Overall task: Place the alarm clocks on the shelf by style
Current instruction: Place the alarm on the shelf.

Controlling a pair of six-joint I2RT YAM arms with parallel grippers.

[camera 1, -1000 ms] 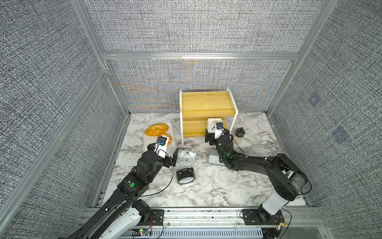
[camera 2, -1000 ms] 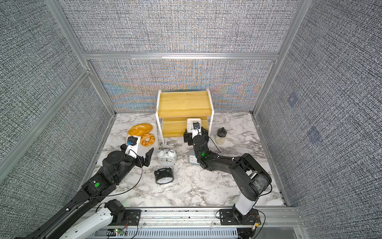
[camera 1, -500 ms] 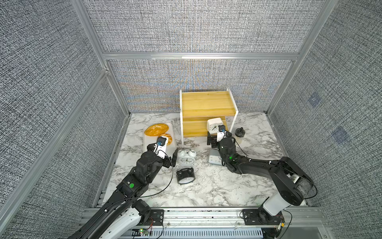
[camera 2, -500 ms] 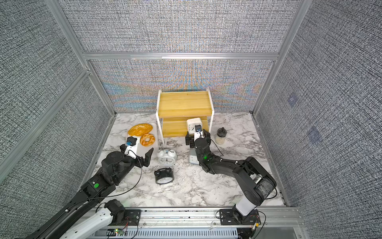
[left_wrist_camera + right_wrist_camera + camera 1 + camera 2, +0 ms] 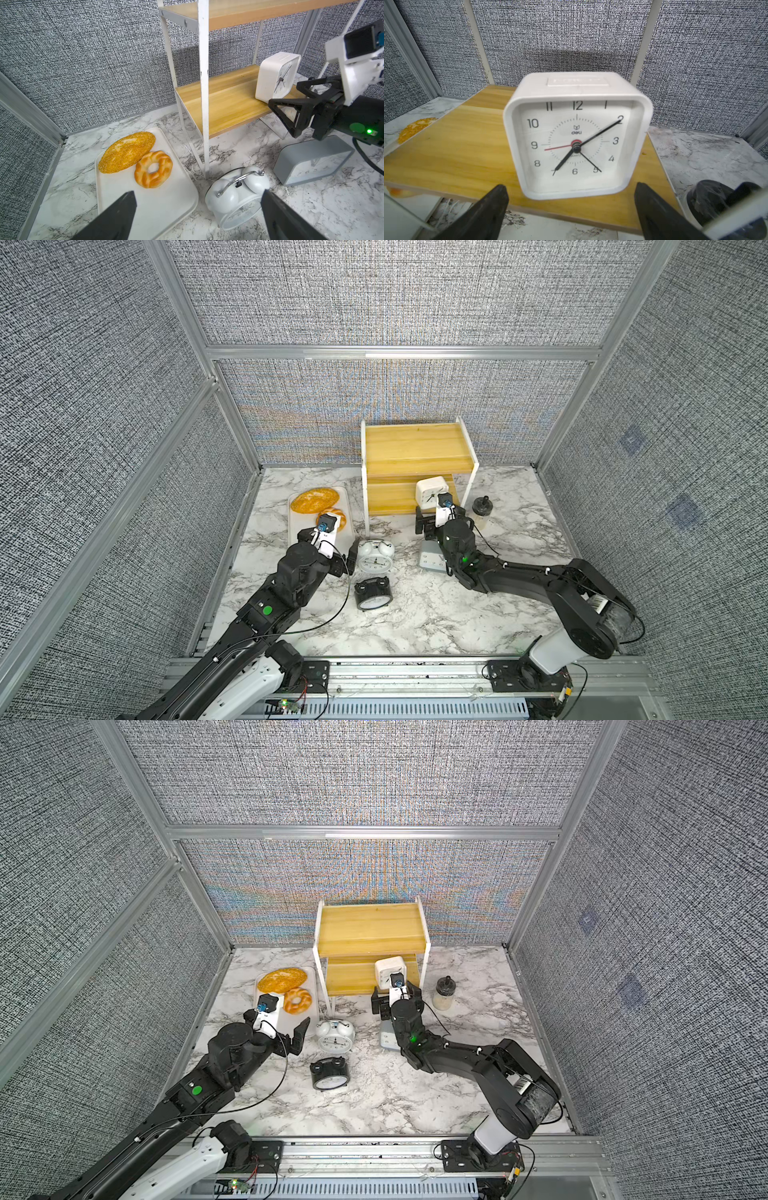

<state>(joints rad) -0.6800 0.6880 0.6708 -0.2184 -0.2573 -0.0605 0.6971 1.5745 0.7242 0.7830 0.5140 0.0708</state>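
The shelf (image 5: 417, 448) stands at the back. On its lower board (image 5: 467, 145) the small white square alarm clock (image 5: 577, 135) (image 5: 430, 490) stands upright. My right gripper (image 5: 571, 188) (image 5: 439, 514) hangs open just in front of it, apart from it. Under that arm's wrist the grey rectangular clock (image 5: 430, 558) (image 5: 311, 162) lies on the table. The white twin-bell clock (image 5: 375, 556) (image 5: 236, 197) lies beside the shelf leg, and the black twin-bell clock (image 5: 373, 593) lies nearer the front. My left gripper (image 5: 198, 194) (image 5: 277, 1017) is open and empty, with one finger next to the white twin-bell clock.
A white tray (image 5: 347, 506) holding a seeded loaf (image 5: 126, 152) and a ring-shaped bread (image 5: 153, 169) sits left of the shelf. To the right of the shelf stands a small bottle with a black cap (image 5: 482, 512). Grey panel walls enclose the marble table.
My right gripper has drawn back from the shelf, leaving the small white clock standing on the lower board. The left arm has not moved.
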